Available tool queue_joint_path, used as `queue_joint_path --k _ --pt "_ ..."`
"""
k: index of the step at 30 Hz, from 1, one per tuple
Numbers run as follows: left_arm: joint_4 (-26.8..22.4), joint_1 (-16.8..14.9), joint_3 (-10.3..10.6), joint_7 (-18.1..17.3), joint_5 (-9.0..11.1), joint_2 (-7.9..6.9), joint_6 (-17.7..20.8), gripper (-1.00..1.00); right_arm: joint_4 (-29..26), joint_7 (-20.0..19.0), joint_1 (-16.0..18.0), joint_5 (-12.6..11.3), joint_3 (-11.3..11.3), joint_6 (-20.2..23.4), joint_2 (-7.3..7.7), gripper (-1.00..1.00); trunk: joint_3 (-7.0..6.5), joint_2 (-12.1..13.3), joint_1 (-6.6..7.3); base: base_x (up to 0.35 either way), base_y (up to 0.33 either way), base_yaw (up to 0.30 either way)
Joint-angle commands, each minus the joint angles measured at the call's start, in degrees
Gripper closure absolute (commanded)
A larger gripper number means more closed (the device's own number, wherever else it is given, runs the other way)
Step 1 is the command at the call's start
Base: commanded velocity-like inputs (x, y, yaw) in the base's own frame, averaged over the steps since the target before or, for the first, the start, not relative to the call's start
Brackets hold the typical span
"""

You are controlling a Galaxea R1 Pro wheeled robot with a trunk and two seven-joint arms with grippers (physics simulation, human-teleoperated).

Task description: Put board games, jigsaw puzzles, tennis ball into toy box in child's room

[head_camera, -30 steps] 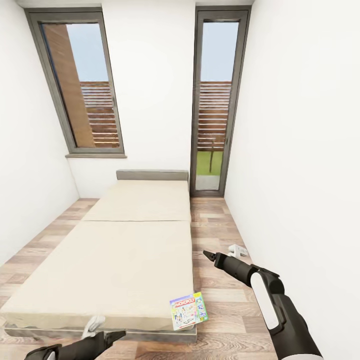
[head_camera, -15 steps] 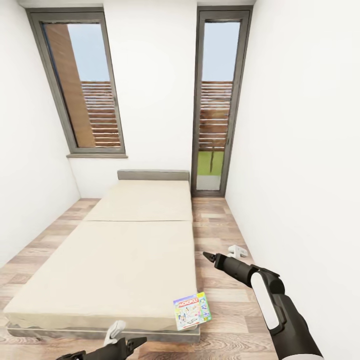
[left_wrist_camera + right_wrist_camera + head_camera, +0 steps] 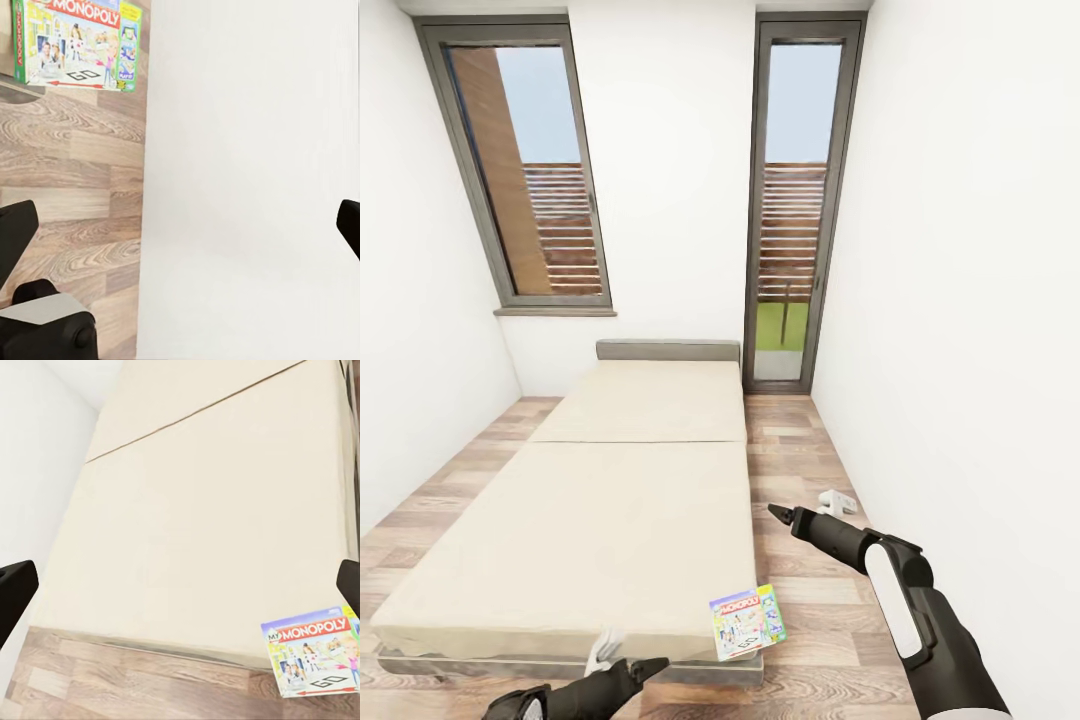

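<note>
A board game, a green-edged Monopoly box [image 3: 747, 622], lies flat on the near right corner of the beige bed [image 3: 610, 500], overhanging its edge a little. My left gripper [image 3: 658, 663] is low at the bed's foot, left of the box, open and empty. The left wrist view has the box [image 3: 75, 41] ahead and the fingers [image 3: 15, 232] wide apart. My right gripper [image 3: 774, 512] hangs open over the floor beside the bed, above and right of the box [image 3: 315, 656]. The table, toy box, jigsaw puzzles and tennis ball are out of view.
White walls close in on both sides, the right wall [image 3: 960, 350] close to my right arm. Two tall grey-framed windows [image 3: 790, 200] stand behind the bed. A strip of wood floor [image 3: 800, 600] runs between bed and right wall.
My left gripper has moved right along the bed's foot, closer to the Monopoly box. The view has shifted slightly. The right arm has held still.
</note>
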State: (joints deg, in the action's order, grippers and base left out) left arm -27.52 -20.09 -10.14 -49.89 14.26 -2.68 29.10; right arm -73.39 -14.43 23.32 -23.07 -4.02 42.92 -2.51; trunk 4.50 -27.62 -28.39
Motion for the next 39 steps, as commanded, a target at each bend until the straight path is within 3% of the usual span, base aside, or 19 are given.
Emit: queue_joint_path --k 1,18,24,29,33,39 --pt "0.01 -0.19 -0.11 -0.08 0.28 0.05 0.47 -1.00 -0.04 -0.33 0.06 0.13 -0.19 0.47 -0.06 -1.00 0.12 -0.11 -0.03 0.000 0.002 0.000" --pt "-0.74 -0.96 -0.31 -0.36 0.54 0.28 0.57 -1.00 -0.97 -0.68 0.06 0.08 -0.20 2.13 0.09 -1.00 0.12 -0.11 -0.03 0.000 0.000 0.000" --pt "-1.27 -1.30 -0.35 -0.25 0.97 1.99 0.60 -1.00 -3.77 -1.41 0.06 0.11 -0.25 4.45 0.12 -1.00 0.12 -0.11 -0.03 0.000 0.000 0.000" --pt "-1.17 -1.42 -0.28 0.58 0.98 3.90 0.23 -1.00 -8.12 -4.67 0.06 0.10 -0.38 5.78 0.25 -1.00 1.02 -2.12 -1.13 0.000 0.000 0.000" --pt "-1.08 -1.44 -0.31 1.66 1.15 4.29 0.17 -1.00 -9.14 -8.23 0.06 0.12 -0.40 6.23 0.29 -1.00 1.74 -3.72 -2.01 0.000 0.000 0.000" --pt "-1.05 -1.44 -0.30 1.97 1.27 4.31 0.47 -1.00 -9.51 -9.91 0.06 0.08 -0.30 6.23 -0.19 -1.00 2.81 -6.13 -3.32 0.000 0.000 0.000"
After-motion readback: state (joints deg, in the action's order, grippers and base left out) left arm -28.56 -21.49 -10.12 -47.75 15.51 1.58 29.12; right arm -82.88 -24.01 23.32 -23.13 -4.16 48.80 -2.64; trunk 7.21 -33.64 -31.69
